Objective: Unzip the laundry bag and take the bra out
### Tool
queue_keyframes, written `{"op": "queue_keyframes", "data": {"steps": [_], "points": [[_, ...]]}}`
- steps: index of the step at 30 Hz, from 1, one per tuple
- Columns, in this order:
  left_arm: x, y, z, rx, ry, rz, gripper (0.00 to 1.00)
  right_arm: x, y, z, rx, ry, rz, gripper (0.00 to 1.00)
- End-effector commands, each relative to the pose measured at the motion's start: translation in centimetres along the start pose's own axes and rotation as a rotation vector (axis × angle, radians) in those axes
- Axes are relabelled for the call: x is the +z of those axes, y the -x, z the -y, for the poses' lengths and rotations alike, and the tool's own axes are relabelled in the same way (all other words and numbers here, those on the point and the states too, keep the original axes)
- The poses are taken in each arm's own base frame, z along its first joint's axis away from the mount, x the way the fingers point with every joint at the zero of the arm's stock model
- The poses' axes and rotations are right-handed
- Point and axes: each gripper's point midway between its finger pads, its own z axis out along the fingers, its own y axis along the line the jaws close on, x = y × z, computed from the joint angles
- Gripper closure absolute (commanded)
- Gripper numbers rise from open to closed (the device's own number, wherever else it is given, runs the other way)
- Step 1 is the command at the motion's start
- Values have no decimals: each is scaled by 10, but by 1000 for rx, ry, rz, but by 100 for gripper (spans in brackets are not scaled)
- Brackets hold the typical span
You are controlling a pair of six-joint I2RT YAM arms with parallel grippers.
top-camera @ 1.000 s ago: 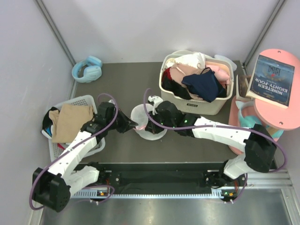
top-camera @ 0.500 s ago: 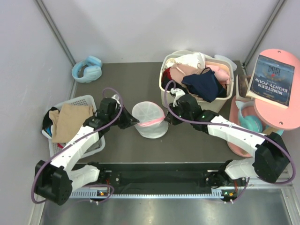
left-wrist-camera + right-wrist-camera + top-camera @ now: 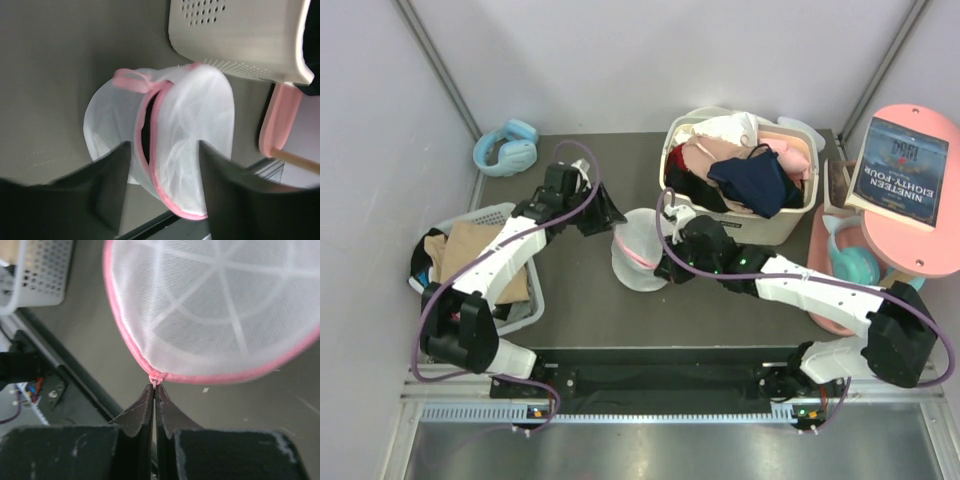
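White mesh trimmed in pink, the bag [image 3: 638, 252] sits on the dark bench [image 3: 570, 300] between the two end effectors. Its zip is partly open. From the left wrist camera a slit runs along the pink trim, and a dark patch [image 3: 144, 131] shows in the gap (too little of it to say what it is).

The right end effector [image 3: 666, 266] is at the bag's near right edge. Its fingers [image 3: 142, 405] are pressed together, the tips pinching a small pink nub on the trim. From its own camera the bag's domed mesh fills the view just beyond the tips.

The left end effector [image 3: 612, 215] is off the bag's far left side, near it but apart. Its fingers [image 3: 107, 185] stand spread with nothing gripped between them, and the bag lies ahead of them, framed in the gap.

Just beyond the right end effector stands a cream basket [image 3: 745, 228] heaped with clothes, a navy garment [image 3: 755, 178] on top. Well to the right of that end effector, a book [image 3: 905, 170] lies on a pink stand [image 3: 930, 258].

To the left of the left end effector, a white basket [image 3: 480, 214] holds a tan cloth [image 3: 470, 255]. Blue headphones [image 3: 507, 147] lie beyond it, near the back wall.
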Motion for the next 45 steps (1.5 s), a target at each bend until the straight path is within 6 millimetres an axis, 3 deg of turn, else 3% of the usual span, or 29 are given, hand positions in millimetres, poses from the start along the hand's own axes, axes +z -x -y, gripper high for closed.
{"op": "queue_keyframes", "data": {"steps": [1, 6, 10, 11, 13, 24, 28, 31, 32, 34, 36, 39, 42, 43, 45], "points": [[-37, 8, -8, 47, 106, 34, 20, 8, 28, -50, 75, 120, 78, 100], [-72, -27, -24, -22, 150, 22, 13, 28, 34, -66, 59, 149, 53, 100], [-71, -57, -16, -171, 31, -12, 16, 35, 39, -75, 45, 173, 49, 100], [-65, -68, -23, -200, 25, -28, 18, 37, 40, -77, 42, 179, 48, 100], [-67, -64, -13, -241, -43, 21, 18, 38, 39, -80, 33, 189, 40, 100], [-44, -53, -17, -349, -120, 120, 20, 33, 35, -87, 2, 225, 29, 100], [-37, -51, -21, -357, -115, 137, 40, 31, 35, -89, -11, 236, 27, 100], [-33, -49, -20, -354, -123, 132, 60, 31, 35, -88, -15, 231, 25, 100], [-31, -50, -21, -353, -125, 129, 74, 30, 35, -88, -18, 232, 25, 100], [-29, -49, -22, -346, -124, 135, 90, 30, 32, -86, -21, 223, 16, 100], [-26, -45, -25, -337, -106, 149, 100, 29, 28, -82, -23, 211, 13, 100], [-24, -38, -27, -303, -97, 157, 100, 22, 22, -67, -25, 157, 9, 100], [-25, -28, -33, -274, -76, 153, 100, 12, 15, -44, -3, 108, 18, 100], [-26, -25, -30, -267, -87, 144, 100, 12, 6, -26, 16, 70, 4, 100], [-26, -16, -37, -257, -81, 149, 100, 1, 7, -14, 30, 51, 26, 100]]}}
